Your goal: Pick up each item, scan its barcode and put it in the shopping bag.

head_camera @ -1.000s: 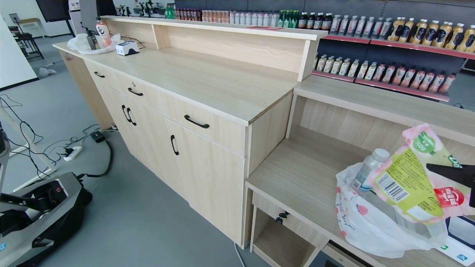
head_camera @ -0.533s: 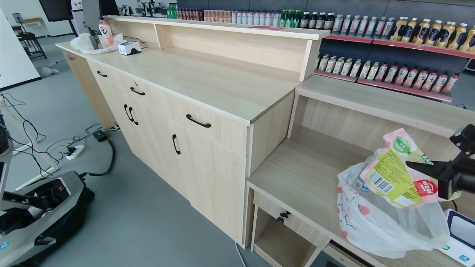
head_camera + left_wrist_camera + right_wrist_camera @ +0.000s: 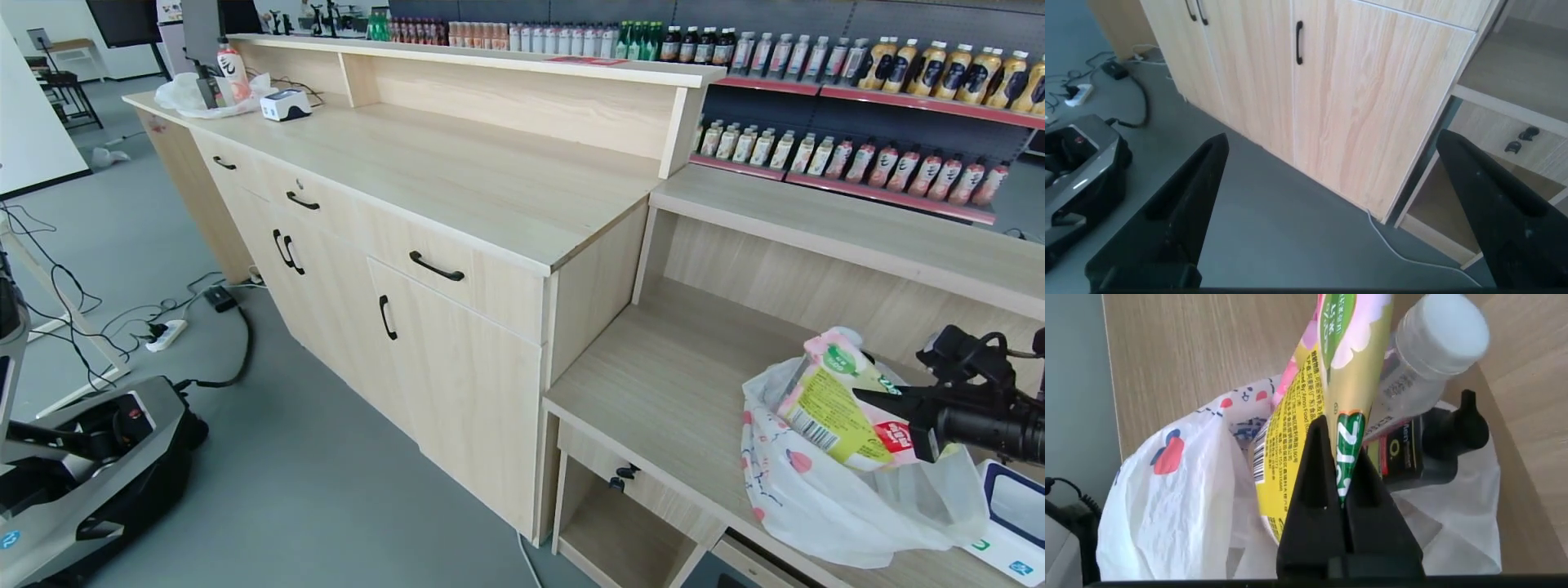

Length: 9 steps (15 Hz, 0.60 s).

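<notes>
The right arm lay level over the shopping bag (image 3: 816,506), its gripper (image 3: 867,398) pinched tight on a snack packet (image 3: 824,400) at the bag's mouth. The left gripper (image 3: 1333,143) was held higher, well apart from the bag, fingers spread wide, holding nothing.

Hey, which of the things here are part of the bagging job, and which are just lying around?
Job: snack packet in the right hand; shopping bag; bottle inside it; scanner beside the bag.
Lying about: shelved drinks; power strip on the floor; second bag at the counter's far end.
</notes>
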Motion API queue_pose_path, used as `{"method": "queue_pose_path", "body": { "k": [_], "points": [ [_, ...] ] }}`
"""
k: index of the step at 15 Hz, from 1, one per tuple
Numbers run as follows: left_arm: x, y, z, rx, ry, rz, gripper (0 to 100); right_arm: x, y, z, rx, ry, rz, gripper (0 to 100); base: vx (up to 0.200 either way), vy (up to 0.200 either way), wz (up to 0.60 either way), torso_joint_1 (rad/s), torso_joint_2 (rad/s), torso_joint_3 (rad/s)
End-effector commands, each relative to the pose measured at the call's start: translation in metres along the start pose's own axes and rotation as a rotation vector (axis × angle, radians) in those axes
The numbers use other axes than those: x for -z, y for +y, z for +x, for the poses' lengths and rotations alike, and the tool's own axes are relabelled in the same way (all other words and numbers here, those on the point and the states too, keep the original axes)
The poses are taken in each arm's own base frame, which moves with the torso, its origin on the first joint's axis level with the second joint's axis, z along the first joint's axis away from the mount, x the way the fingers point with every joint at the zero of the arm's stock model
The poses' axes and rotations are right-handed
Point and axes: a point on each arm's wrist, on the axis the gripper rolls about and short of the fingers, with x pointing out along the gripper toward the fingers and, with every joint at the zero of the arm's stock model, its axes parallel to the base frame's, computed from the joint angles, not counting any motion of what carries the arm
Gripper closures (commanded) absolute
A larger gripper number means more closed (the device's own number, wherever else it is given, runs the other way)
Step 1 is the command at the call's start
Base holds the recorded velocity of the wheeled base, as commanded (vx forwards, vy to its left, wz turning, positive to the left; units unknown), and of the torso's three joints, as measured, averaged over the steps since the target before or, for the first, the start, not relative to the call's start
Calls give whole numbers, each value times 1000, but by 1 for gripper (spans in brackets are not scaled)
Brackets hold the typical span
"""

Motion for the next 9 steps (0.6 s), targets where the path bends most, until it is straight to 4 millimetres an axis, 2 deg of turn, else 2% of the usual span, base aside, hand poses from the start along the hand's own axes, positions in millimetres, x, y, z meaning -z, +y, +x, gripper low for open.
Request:
{"method": "queue_pose_path", "body": {
  "k": [1, 3, 9],
  "points": [
    [0, 0, 0, 0, 1, 0, 0, 10, 3, 6, -24, 20, 22, 100, 0, 0, 0, 0, 0, 0],
    [0, 0, 0, 0, 1, 0, 0, 17, 9, 9, -81, -4, -8, 100, 0, 0, 0, 0, 0, 0],
    [0, 0, 0, 0, 1, 0, 0, 27, 9, 18, -128, -37, -97, 100, 0, 0, 0, 0, 0, 0]
  ]
}}
